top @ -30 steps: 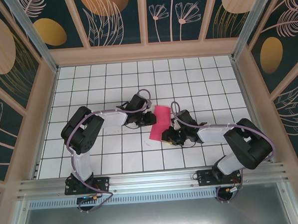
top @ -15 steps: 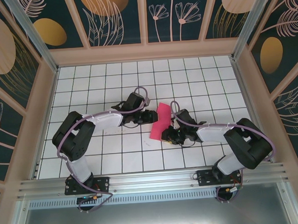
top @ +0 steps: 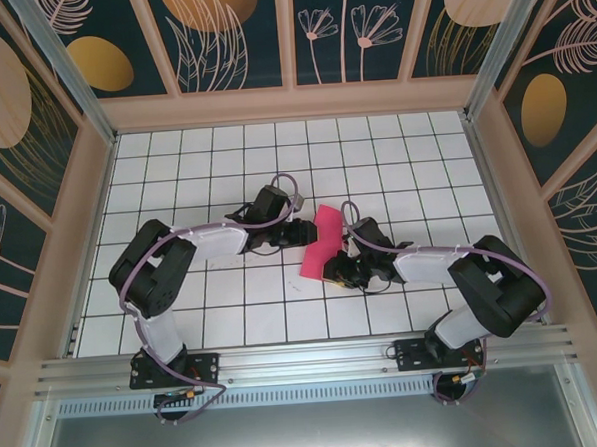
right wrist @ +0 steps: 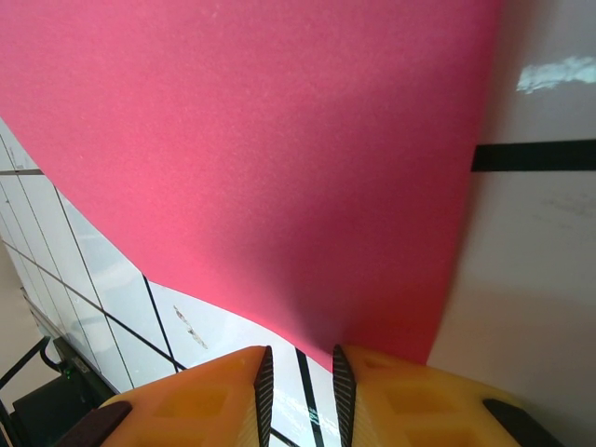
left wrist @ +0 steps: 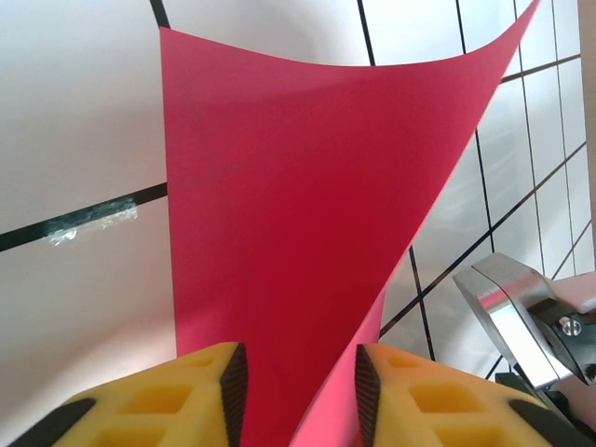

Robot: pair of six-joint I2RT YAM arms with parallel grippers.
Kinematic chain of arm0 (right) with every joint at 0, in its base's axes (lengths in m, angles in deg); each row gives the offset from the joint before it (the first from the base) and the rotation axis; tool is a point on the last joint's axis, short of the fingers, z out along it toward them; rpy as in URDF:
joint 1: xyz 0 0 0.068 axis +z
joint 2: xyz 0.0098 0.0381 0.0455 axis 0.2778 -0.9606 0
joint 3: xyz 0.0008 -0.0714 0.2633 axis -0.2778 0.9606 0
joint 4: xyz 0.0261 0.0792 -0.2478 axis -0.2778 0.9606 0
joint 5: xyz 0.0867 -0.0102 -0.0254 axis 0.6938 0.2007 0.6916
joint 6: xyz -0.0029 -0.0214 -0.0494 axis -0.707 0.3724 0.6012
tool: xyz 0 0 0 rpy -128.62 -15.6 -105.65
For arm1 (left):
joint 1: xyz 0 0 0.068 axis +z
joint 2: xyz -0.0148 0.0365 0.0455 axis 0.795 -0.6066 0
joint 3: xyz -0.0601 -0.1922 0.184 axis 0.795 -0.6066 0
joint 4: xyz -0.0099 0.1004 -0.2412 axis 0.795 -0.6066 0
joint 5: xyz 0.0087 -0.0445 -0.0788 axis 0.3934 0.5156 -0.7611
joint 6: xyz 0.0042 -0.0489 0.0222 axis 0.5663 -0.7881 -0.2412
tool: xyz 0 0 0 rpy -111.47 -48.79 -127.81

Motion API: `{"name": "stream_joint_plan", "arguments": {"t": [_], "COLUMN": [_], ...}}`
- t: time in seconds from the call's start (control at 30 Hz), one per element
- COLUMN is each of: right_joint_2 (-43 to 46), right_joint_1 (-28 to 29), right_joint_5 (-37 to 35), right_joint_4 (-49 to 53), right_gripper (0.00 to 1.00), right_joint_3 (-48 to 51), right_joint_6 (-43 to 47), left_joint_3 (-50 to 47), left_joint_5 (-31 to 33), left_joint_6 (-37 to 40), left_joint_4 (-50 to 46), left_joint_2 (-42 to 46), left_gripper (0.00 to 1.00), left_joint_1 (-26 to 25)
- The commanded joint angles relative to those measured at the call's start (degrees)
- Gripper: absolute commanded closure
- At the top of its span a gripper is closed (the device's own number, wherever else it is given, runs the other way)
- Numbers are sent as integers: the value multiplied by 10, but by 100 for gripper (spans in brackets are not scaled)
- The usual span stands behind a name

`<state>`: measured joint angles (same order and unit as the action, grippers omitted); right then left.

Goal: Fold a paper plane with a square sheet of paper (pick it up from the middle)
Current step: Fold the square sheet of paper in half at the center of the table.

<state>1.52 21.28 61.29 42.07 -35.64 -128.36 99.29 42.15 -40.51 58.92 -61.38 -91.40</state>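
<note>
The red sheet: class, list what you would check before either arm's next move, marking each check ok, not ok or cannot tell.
1. square sheet of paper lies between both grippers: ok.
2. left gripper pinching the sheet: not ok, its fingers stand apart around it.
3. right gripper holding the sheet's edge: cannot tell.
4. Sheet flat on the table: not ok, it curls upward.

Left arm point(top: 214, 236) jaws parted; right arm point(top: 426, 267) jaws pinched.
</note>
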Motion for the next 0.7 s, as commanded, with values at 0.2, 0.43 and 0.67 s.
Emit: {"name": "stream_joint_plan", "arguments": {"t": [0.2,0.43,0.67], "right_joint_2": [-13,10,79], "right_joint_1": [0,0,-14], "right_joint_5": [-28,-20,-23], "right_joint_4": [33,43,65], "right_gripper": [71,69,63], "right_joint_3": [-17,-39,-56], "right_joint_6": [10,14,17], "left_joint_3": [-7,-4,2], "left_joint_5": [-10,8,8], "left_joint_6": [7,25,37], "left_joint_4": [33,18,9], "left_joint_2": [-30,-48,-64], "left_gripper": [76,78,77], "left_joint_1": [0,0,1]}}
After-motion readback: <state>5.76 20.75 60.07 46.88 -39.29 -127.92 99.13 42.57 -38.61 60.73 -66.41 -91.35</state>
